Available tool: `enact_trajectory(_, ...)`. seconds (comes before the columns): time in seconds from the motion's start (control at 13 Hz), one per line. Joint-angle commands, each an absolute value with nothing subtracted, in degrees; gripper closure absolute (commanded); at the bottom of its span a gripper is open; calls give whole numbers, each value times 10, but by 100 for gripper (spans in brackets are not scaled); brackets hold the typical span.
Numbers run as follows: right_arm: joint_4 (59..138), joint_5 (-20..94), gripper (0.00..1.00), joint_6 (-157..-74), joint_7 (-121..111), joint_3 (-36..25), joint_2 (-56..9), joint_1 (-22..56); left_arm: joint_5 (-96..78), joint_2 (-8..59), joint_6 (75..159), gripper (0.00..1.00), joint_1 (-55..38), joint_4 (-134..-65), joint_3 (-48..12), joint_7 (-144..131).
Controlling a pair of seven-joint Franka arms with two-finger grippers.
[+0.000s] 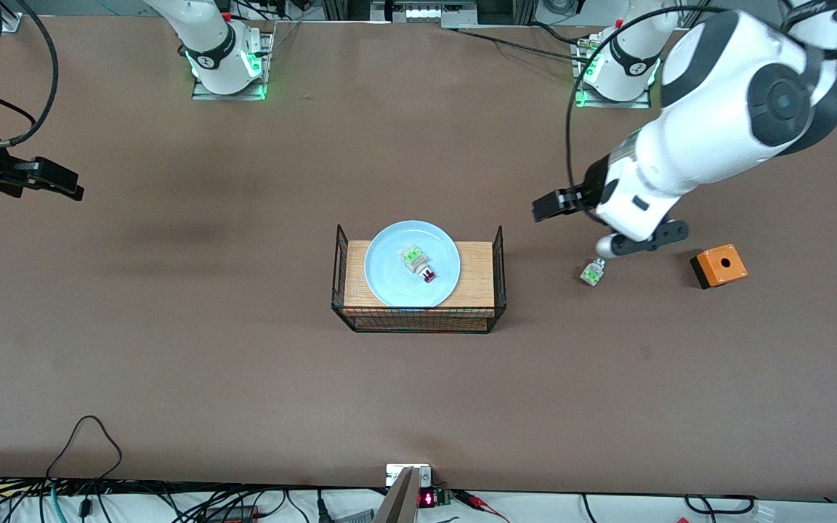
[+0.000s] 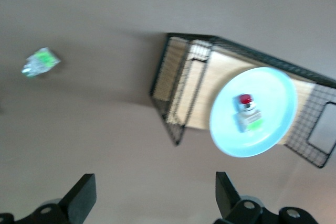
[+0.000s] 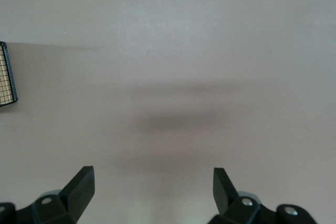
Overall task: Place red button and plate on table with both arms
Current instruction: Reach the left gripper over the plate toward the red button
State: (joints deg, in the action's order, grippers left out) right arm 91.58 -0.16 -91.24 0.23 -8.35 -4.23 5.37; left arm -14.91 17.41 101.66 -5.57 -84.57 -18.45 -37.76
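Observation:
The pale blue plate [image 1: 389, 280] sits on a wood-topped black wire rack [image 1: 478, 280] at the table's middle. The red button [image 1: 422, 267] lies on the plate, its red cap toward the front camera. My left gripper [image 1: 543, 208] is open and empty, up in the air over bare table [image 1: 244, 378] between the rack and the left arm's end. Its wrist view shows the plate [image 2: 275, 95], the button [image 2: 247, 109] and the open gripper [image 2: 155, 198]. My right gripper [image 1: 62, 183] hangs open and empty over the table at the right arm's end, also seen in its wrist view [image 3: 152, 192].
A green-tabbed block without red [image 1: 592, 273] lies on the table under the left arm, also in the left wrist view [image 2: 40, 62]. An orange box with a hole [image 1: 718, 266] stands beside it toward the left arm's end. A rack corner [image 3: 6, 74] shows in the right wrist view.

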Motion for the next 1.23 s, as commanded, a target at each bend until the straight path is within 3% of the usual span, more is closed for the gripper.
enact_trajectory(0.0, 909, 0, 0, -911, 9, -80, -50, 48, -162, 237, 1060, 0, -87, -795, -185, -333)
enact_trajectory(0.31, 909, 1, 0, -911, 9, -78, -58, 53, -168, 280, 1178, 0, -105, -802, -185, -234)
enact_trajectory(0.92, 909, 1, 0, -924, 9, -76, -65, 55, -158, 322, 1264, 0, -185, -797, -179, -563)
enact_trajectory(1.15, 909, 1, 0, -934, 9, -76, -66, 55, -63, 344, 1298, 0, -224, -795, -180, -732)
